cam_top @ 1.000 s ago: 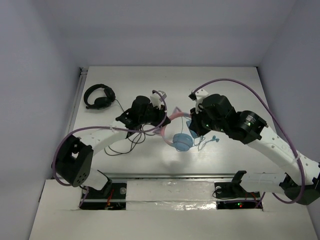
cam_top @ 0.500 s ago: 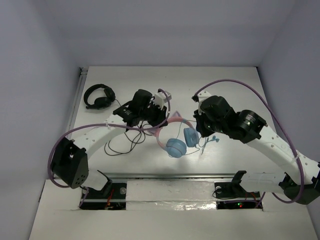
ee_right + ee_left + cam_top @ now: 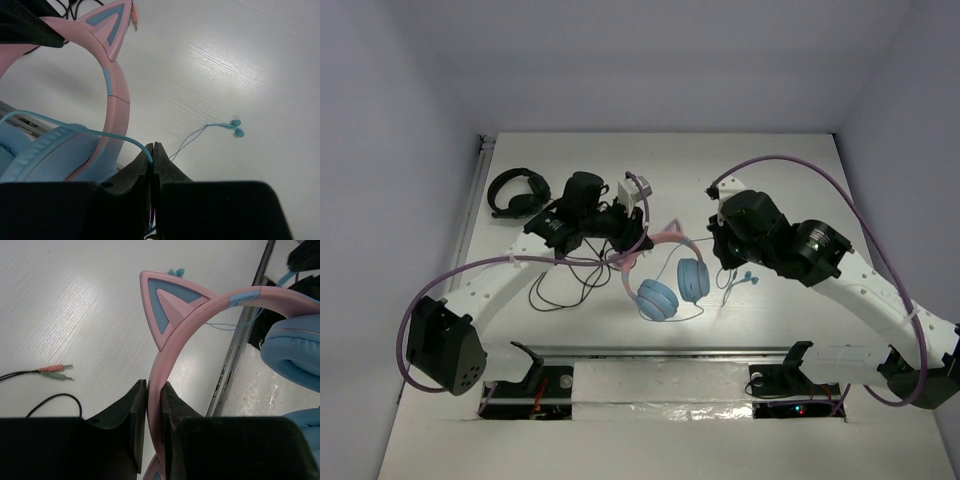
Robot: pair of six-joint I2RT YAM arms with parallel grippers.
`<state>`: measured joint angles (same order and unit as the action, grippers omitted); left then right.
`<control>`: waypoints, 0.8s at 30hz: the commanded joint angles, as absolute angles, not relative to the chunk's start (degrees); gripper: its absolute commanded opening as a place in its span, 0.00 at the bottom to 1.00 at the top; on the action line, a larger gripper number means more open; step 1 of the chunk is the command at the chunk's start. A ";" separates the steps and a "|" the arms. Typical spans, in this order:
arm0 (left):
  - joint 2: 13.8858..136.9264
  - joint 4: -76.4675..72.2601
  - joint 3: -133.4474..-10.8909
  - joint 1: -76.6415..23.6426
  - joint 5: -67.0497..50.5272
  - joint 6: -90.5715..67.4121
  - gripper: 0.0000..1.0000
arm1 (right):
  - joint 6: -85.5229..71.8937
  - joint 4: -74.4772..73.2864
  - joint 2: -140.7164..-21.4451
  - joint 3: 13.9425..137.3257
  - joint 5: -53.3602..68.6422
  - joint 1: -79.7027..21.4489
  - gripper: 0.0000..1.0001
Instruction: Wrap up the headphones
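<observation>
The headphones (image 3: 660, 297) hang above the table between both arms, with a pink headband (image 3: 200, 315) bearing cat ears and light blue earcups (image 3: 295, 357). My left gripper (image 3: 154, 390) is shut on the headband just below one cat ear; in the top view it (image 3: 632, 240) sits at the band's upper left. My right gripper (image 3: 154, 146) is shut on the thin light blue cable (image 3: 100, 134), which runs from the earcup (image 3: 45, 155) into the jaws. The cable's teal end (image 3: 235, 127) lies on the table.
All-black headphones (image 3: 517, 190) lie at the far left, and their thin black cable (image 3: 570, 285) loops under my left arm, its pink and green plugs (image 3: 52, 372) on the white table. A metal rail (image 3: 660, 352) runs along the near edge.
My left arm has risen, carrying the headband with it. The earcups have shifted left and toward the near edge. The right gripper has stayed about where it was, still on the cable.
</observation>
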<state>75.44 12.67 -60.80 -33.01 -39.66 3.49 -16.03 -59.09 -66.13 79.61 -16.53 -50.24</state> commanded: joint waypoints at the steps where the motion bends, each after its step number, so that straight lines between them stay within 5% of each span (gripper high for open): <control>1: 72.68 6.16 -62.58 -32.08 -49.64 0.27 0.00 | -16.17 -53.01 -65.66 78.14 -15.12 -50.01 0.09; 10: 70.84 -8.51 -60.38 -27.86 -54.49 -12.38 0.00 | -19.16 -40.70 -59.95 70.85 -10.11 -50.01 0.09; 16: 69.44 -12.13 -61.35 -27.33 -46.69 -17.57 0.00 | -18.99 -24.63 -55.20 59.78 -7.47 -50.01 0.13; 24: 67.50 -14.15 -62.40 -26.28 -42.19 -22.14 0.00 | -22.06 -6.70 -52.03 50.20 -5.64 -47.47 0.43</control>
<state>70.57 -7.81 -60.34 -27.14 -44.25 -16.67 -20.71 -19.57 -53.58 51.99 -8.19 -48.42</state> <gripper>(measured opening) 0.112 0.411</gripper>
